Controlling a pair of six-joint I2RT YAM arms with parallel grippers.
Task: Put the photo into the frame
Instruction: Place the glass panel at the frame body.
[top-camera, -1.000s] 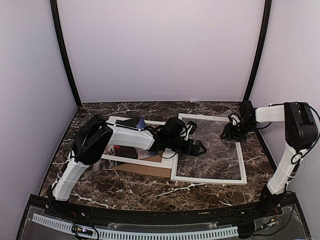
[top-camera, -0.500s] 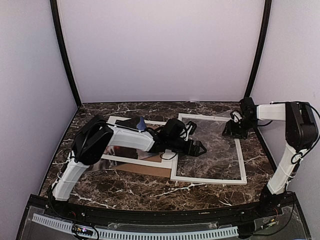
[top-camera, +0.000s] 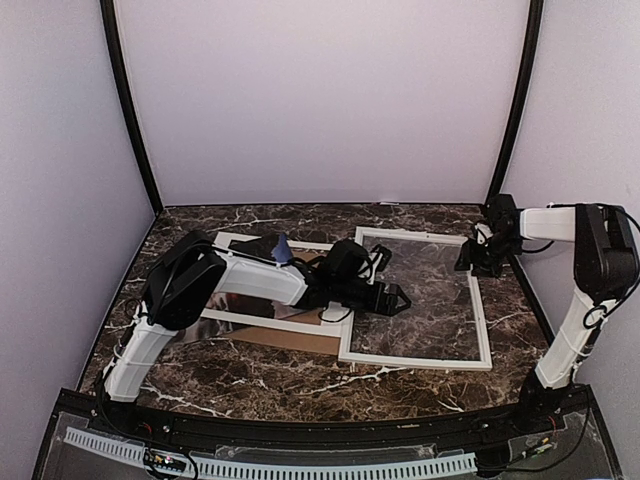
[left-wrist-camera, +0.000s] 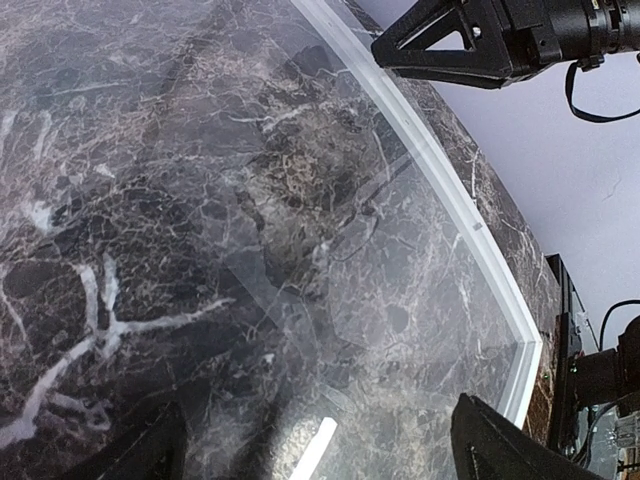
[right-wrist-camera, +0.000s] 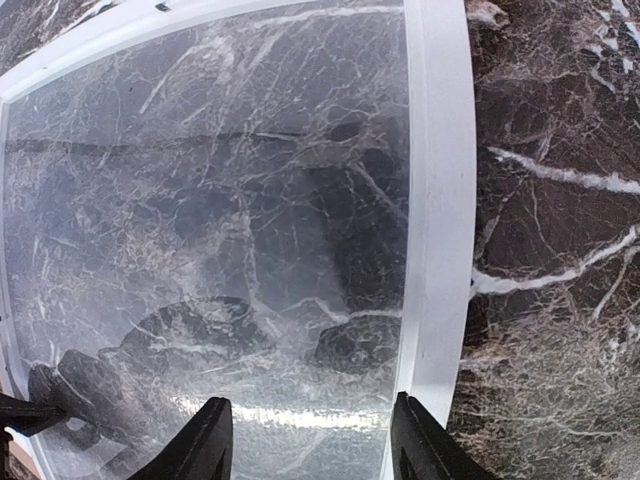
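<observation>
The frame (top-camera: 481, 320), thin and white, lies flat right of the table's middle, and marble shows through its clear pane. In the left wrist view its border (left-wrist-camera: 430, 165) runs diagonally. The right wrist view shows it upright (right-wrist-camera: 437, 200). Only a dark reddish strip of the photo (top-camera: 248, 303) shows, left of the frame and under my left arm. My left gripper (top-camera: 395, 298) hovers open over the frame's left part, its fingers wide apart (left-wrist-camera: 320, 460). My right gripper (top-camera: 480, 255) is open at the frame's far right border, one finger (right-wrist-camera: 420, 445) over the white strip, nothing between them (right-wrist-camera: 312, 445).
A white mat board (top-camera: 270, 322) with a window lies around the photo, and a brown backing board (top-camera: 295, 343) pokes out at its near edge. Black corner posts and lilac walls close in the marble table (top-camera: 300, 385).
My right gripper has drawn back to the right, from over the pane to the frame's right border. The left arm has barely moved.
</observation>
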